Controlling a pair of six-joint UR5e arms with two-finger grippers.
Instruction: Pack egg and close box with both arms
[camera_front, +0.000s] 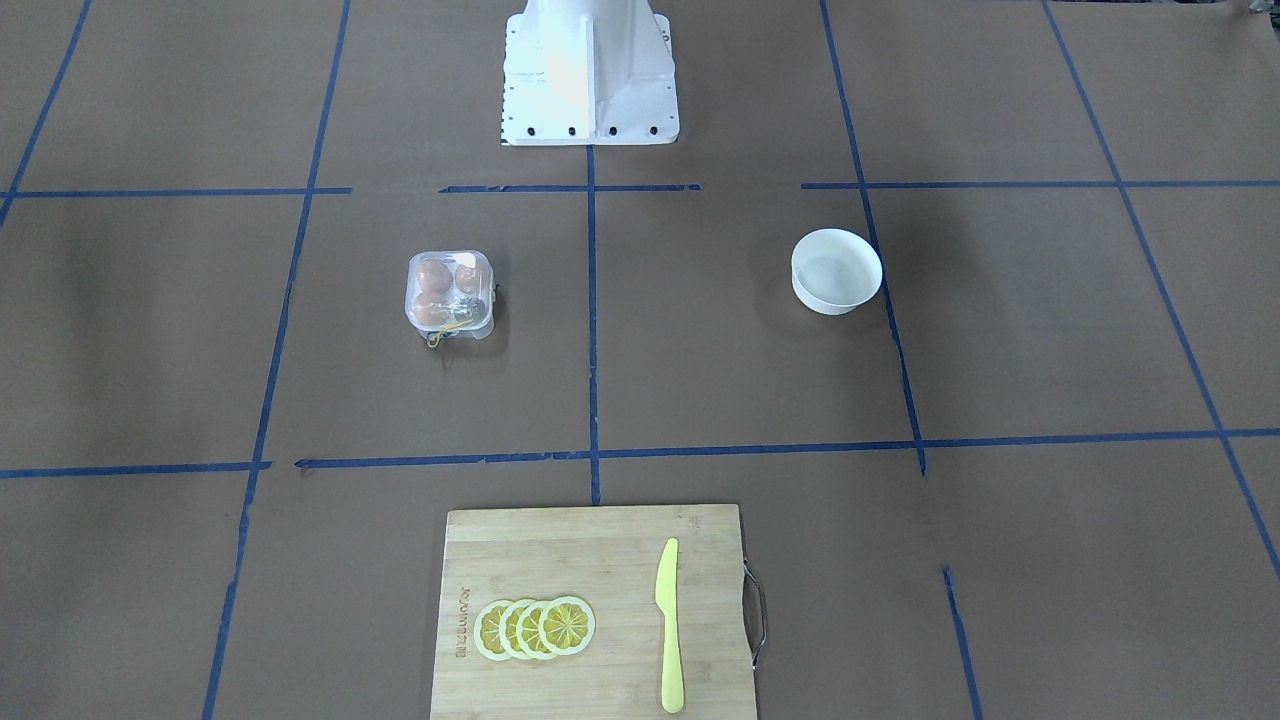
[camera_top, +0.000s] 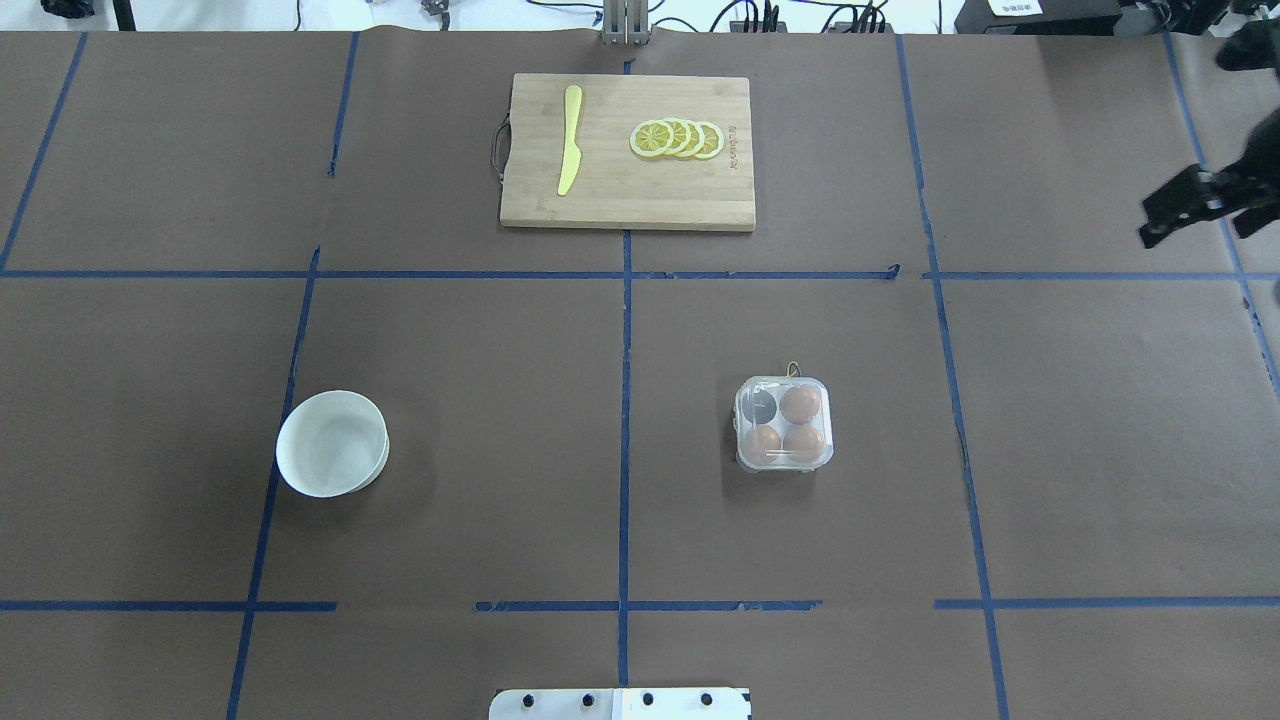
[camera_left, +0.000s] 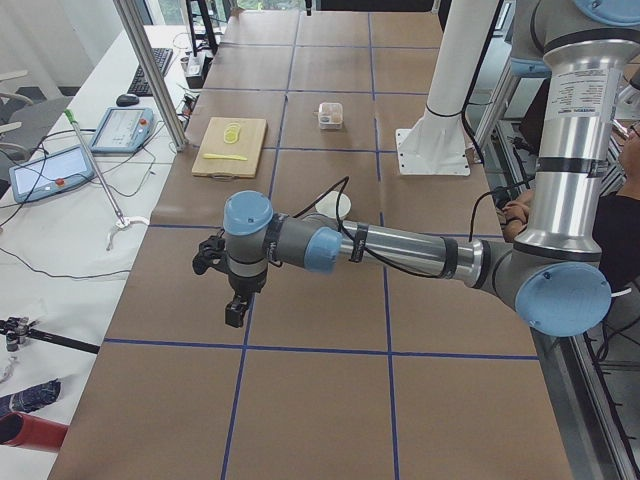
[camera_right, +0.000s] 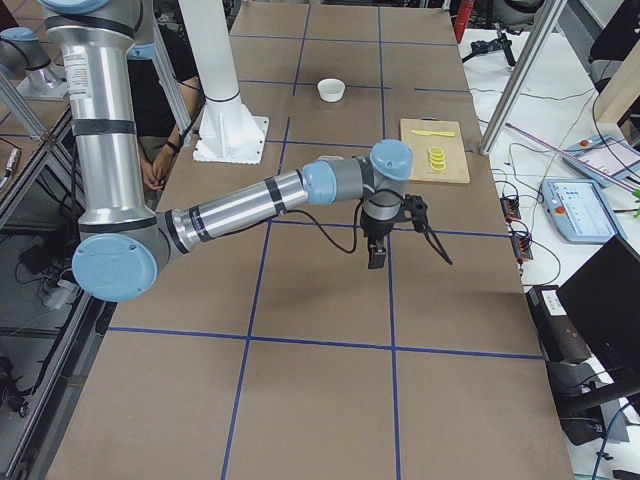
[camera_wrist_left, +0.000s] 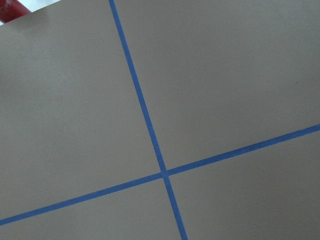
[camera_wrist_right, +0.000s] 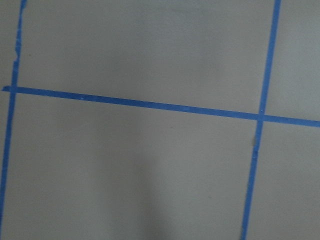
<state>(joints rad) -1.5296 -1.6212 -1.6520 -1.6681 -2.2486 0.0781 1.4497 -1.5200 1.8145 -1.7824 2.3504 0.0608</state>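
The clear box (camera_top: 785, 437) sits right of the table's middle with its lid down. Three orange-brown eggs (camera_top: 800, 404) lie inside; one cell is empty. It also shows in the front view (camera_front: 450, 290) and small in the left side view (camera_left: 330, 115). My right gripper (camera_top: 1205, 210) hangs at the far right edge, well away from the box, fingers spread and empty; it also shows in the right side view (camera_right: 412, 255). My left gripper (camera_left: 220, 290) shows only in the left side view, far from the box; I cannot tell if it is open or shut.
An empty white bowl (camera_top: 332, 443) stands on the left half of the table. A bamboo cutting board (camera_top: 628, 190) at the far edge holds lemon slices (camera_top: 678, 139) and a yellow knife (camera_top: 570, 138). Both wrist views show brown paper with blue tape lines; the left one also shows a red object in its top left corner.
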